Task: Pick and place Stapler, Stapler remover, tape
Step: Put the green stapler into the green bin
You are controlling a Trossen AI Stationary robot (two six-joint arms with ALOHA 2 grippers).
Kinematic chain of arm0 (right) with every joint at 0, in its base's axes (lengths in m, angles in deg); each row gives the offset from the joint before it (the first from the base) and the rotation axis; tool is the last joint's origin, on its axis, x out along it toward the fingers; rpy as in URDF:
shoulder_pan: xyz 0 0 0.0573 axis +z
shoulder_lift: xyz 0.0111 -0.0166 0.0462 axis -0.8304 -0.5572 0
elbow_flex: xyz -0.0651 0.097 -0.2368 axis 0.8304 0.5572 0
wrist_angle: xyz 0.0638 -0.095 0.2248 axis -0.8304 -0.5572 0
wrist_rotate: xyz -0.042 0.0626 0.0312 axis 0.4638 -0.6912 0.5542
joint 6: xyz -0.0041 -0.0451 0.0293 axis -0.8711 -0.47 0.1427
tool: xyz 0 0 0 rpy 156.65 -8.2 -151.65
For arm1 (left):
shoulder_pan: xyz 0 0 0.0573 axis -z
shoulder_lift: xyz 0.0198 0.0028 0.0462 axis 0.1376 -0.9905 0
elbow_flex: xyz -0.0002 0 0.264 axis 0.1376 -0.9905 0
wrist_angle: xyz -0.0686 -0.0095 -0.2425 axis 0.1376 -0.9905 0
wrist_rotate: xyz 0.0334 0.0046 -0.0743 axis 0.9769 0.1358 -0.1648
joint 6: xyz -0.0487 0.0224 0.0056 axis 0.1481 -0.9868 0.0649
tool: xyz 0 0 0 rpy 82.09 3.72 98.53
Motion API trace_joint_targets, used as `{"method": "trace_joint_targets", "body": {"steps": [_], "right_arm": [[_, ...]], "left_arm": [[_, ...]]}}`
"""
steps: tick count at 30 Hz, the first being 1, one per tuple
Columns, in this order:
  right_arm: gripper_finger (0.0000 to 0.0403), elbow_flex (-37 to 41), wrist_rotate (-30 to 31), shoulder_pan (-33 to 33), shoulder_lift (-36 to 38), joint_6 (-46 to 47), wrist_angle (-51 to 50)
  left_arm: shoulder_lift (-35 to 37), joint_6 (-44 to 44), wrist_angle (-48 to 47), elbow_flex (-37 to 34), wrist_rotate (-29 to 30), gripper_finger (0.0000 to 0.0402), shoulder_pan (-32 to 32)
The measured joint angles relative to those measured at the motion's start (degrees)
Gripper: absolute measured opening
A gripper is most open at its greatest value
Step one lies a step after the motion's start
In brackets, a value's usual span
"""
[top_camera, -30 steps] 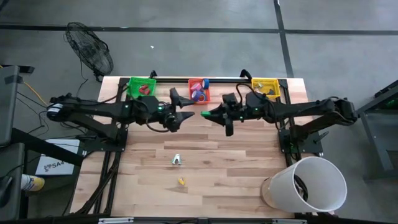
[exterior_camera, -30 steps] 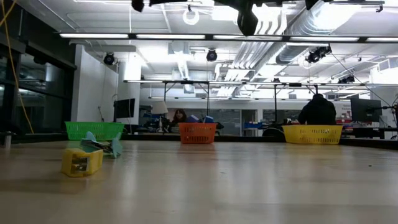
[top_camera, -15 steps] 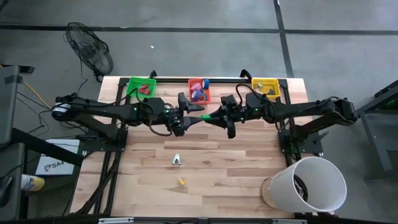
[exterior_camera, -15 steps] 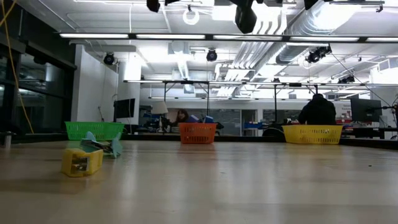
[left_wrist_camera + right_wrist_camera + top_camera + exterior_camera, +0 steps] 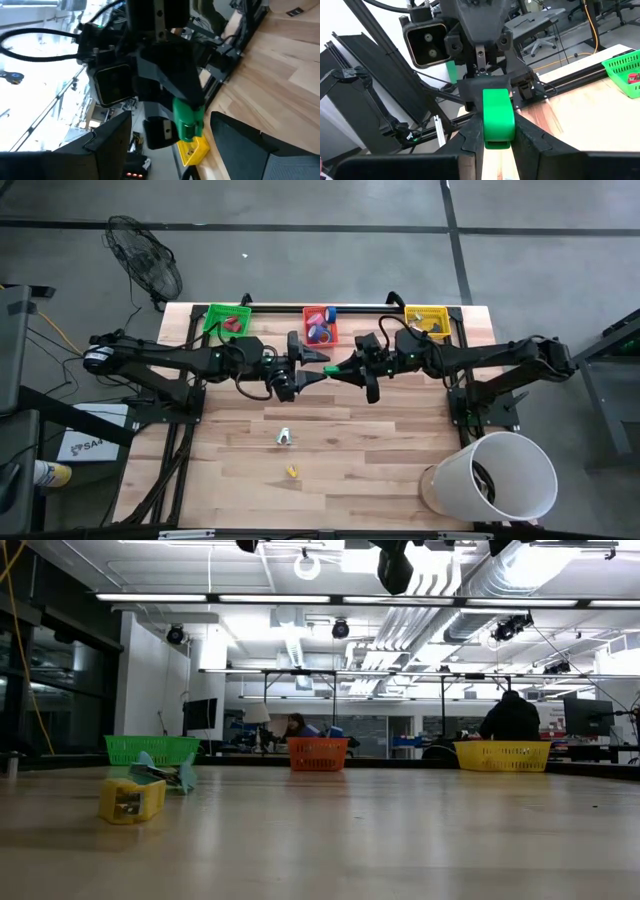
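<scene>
The right gripper (image 5: 335,367) is pinching a small green stapler (image 5: 498,119) mid-air above the table's middle — rigid, light, probably slick plastic — while the left gripper (image 5: 318,366), fingers spread, is facing its free end.

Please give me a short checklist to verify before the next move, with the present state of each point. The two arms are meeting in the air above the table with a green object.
1. Right pincer shut on the green stapler: ok.
2. Left pincer open around the stapler for the handover: ok, its fingers stand apart on both sides.
3. Left pincer already touching the stapler: cannot tell.
4. Both arms lifted off the table: ok.
5. Green bin reachable and not full: ok, one red item inside.
6. Two small items remaining on the table: not ok, not yet sorted.
</scene>
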State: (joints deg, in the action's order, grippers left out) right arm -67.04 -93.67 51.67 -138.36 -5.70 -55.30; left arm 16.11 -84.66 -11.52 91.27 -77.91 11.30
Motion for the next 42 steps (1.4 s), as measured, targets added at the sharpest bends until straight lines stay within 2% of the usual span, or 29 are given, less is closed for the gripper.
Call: {"method": "trace_joint_targets", "body": {"steps": [25,29,42], "right_arm": [[0.0069,0.0,-1.4,0.0,0.0,0.1,-2.2],[0.0067,0.0,-1.7,0.0,0.0,0.1,-2.3],[0.0067,0.0,-1.9,0.0,0.0,-0.2,-2.6]], "left_arm": [[-3.6,3.0,4.6,0.0,0.2,0.0263,0.0],[-4.4,3.1,4.4,0.0,0.0,0.0229,0.0],[-4.3,3.2,2.7,0.0,0.2,0.0063,0.0]]}}
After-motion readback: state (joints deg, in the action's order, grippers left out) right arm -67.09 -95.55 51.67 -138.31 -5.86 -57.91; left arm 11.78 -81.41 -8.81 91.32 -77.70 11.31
